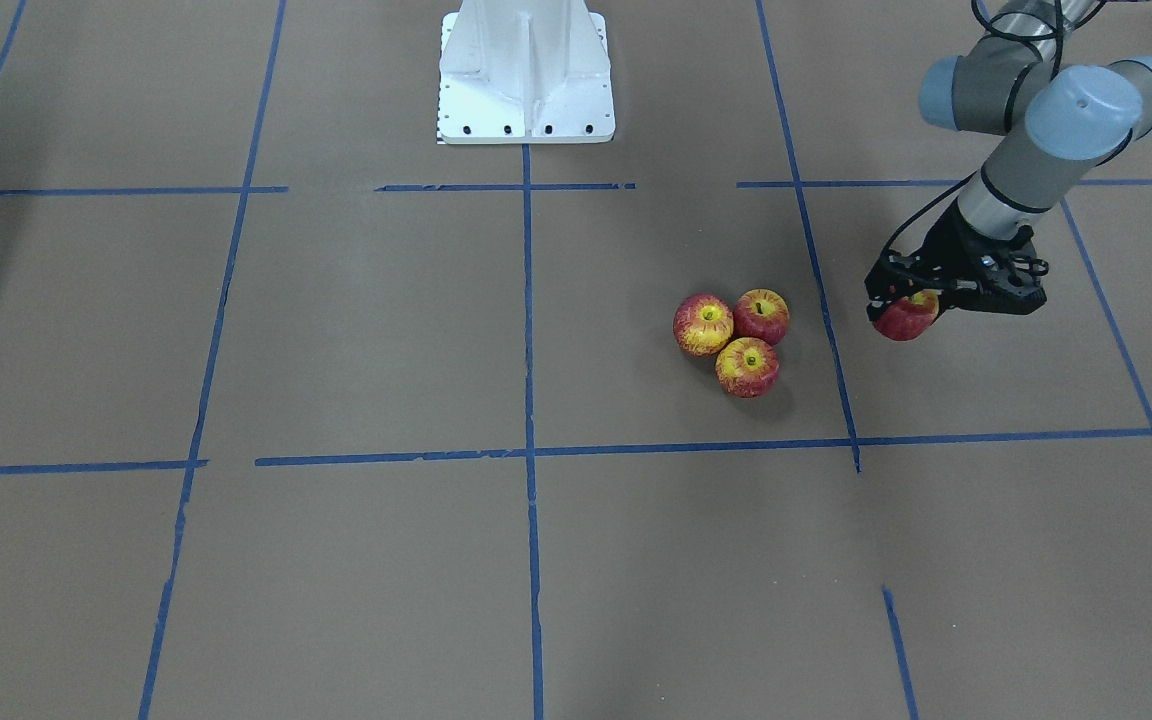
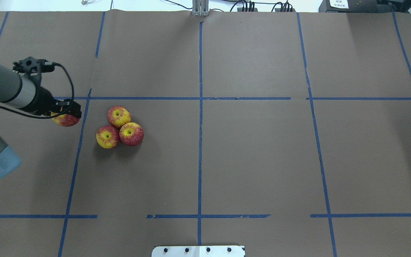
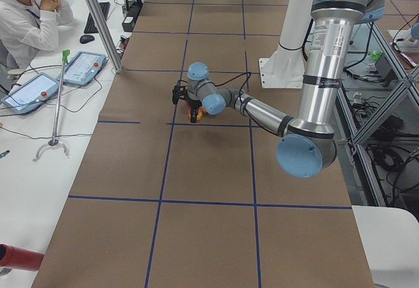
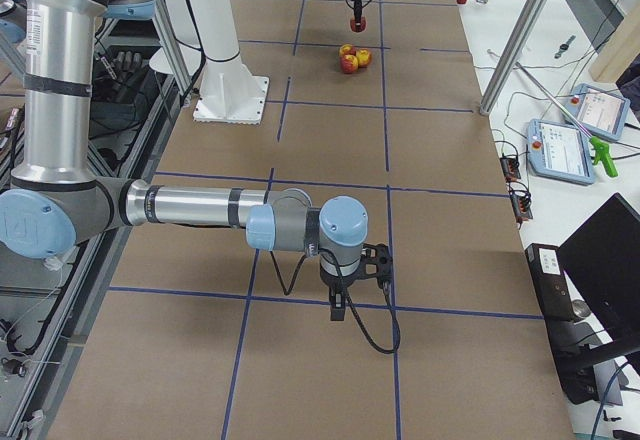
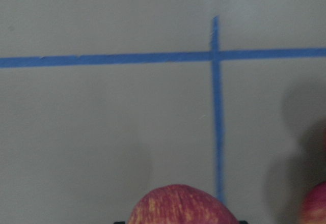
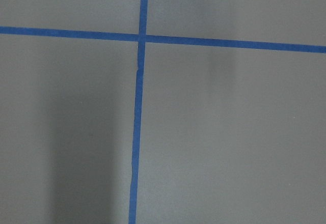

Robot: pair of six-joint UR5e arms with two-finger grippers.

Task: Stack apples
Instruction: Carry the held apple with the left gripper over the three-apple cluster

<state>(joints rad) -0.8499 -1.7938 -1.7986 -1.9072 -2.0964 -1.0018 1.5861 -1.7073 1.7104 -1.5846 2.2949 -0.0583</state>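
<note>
While the left tool (image 1: 902, 303) grips the darker apple (image 1: 906, 320) above the desk (image 1: 336, 330), near the three touching apples (image 1: 741, 362), the carry seems underway; next it needs centring over their middle hollow, then gentle lowering.

Left gripper (image 1: 908, 300) tight on apple (image 1: 902, 320)

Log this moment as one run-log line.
stack apples | left claw shut on fourth apple, apart from cluster | three apples touching, none stacked | right claw state unclear
</note>
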